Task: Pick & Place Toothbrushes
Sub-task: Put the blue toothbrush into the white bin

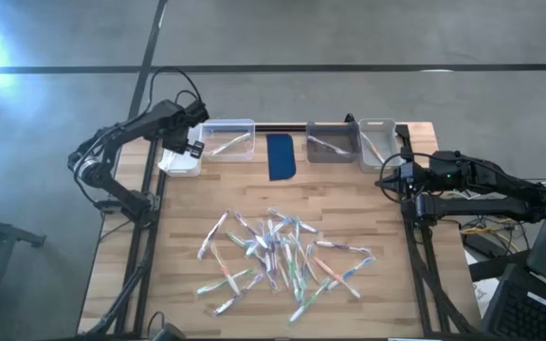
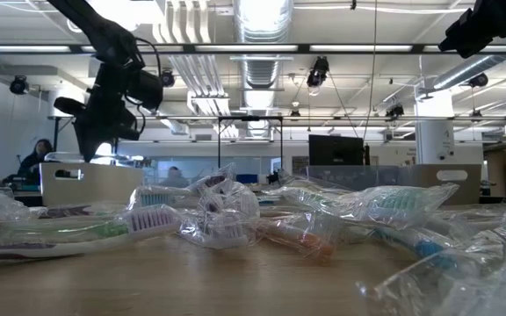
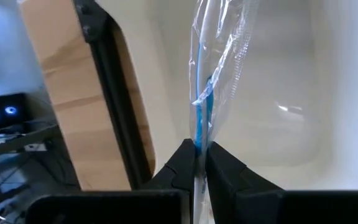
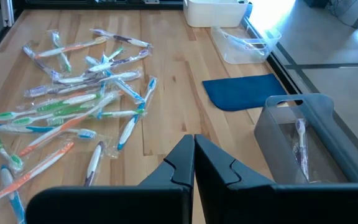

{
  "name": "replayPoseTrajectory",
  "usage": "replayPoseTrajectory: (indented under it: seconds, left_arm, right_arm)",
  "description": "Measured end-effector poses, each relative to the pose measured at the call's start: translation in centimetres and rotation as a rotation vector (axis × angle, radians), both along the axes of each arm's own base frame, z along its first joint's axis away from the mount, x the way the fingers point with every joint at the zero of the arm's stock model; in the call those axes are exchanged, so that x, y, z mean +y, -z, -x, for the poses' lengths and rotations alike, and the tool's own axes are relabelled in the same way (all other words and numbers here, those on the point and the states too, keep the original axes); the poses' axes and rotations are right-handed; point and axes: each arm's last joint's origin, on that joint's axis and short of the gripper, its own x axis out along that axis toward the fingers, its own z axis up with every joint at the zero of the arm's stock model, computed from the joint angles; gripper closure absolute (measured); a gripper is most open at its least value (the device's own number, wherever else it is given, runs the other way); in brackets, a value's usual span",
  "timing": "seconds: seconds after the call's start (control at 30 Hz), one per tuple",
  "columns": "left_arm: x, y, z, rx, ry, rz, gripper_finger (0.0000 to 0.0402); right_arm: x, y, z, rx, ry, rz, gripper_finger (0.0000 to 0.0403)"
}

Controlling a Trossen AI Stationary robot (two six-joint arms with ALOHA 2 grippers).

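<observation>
A loose pile of wrapped toothbrushes [image 1: 282,260] lies on the middle of the wooden table [image 1: 188,284]; it also fills the low view [image 2: 235,219]. My left gripper [image 1: 190,147] is at the far left corner, over a white bin [image 1: 180,166]. It is shut on one blue toothbrush [image 3: 202,93] in a clear wrapper. My right gripper [image 1: 387,178] waits at the table's right edge, shut [image 4: 194,142] and holding nothing. My left gripper [image 3: 197,149] pinches the wrapped blue toothbrush between its two fingertips, on the handle [image 3: 198,138] and the wrapper around it. The fingers come from above, pointing steeply down, and lie along the brush. The brush hangs below them over the white bin's inside [image 3: 272,81].
Along the far edge stand a clear bin [image 1: 227,140], a dark blue pad [image 1: 281,156], a grey bin [image 1: 332,144] and another clear bin [image 1: 377,140]; some hold toothbrushes. Bare wood lies between the pile and the bins.
</observation>
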Motion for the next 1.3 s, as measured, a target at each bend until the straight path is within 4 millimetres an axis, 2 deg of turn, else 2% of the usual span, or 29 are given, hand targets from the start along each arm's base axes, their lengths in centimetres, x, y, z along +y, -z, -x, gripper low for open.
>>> replayPoseTrajectory:
  seconds: [0.3, 0.53, 0.8, 1.03, 1.3]
  left_arm:
    - [-0.8, 0.6, -1.1, 0.084, 0.031, 0.009, 0.0380]
    - [-0.3, 2.5, -1.6, 0.172, 0.046, 0.099, 0.0380]
    - [0.1, 2.7, -1.9, 0.158, 0.037, 0.072, 0.0380]
    - [1.8, 2.1, -3.3, 0.183, 0.089, 0.029, 0.0380]
    - [3.1, 3.0, -4.3, 0.271, 0.127, 0.092, 0.0380]
  right_arm:
    - [0.0, 0.0, 0.0, 0.000, 0.000, 0.000, 0.0394]
    - [0.0, 0.0, 0.0, 0.000, 0.000, 0.000, 0.0394]
    - [0.0, 0.0, 0.0, 0.000, 0.000, 0.000, 0.0394]
    - [0.0, 0.0, 0.0, 0.001, 0.000, 0.000, 0.0394]
    - [0.0, 0.0, 0.0, 0.000, 0.000, 0.000, 0.0394]
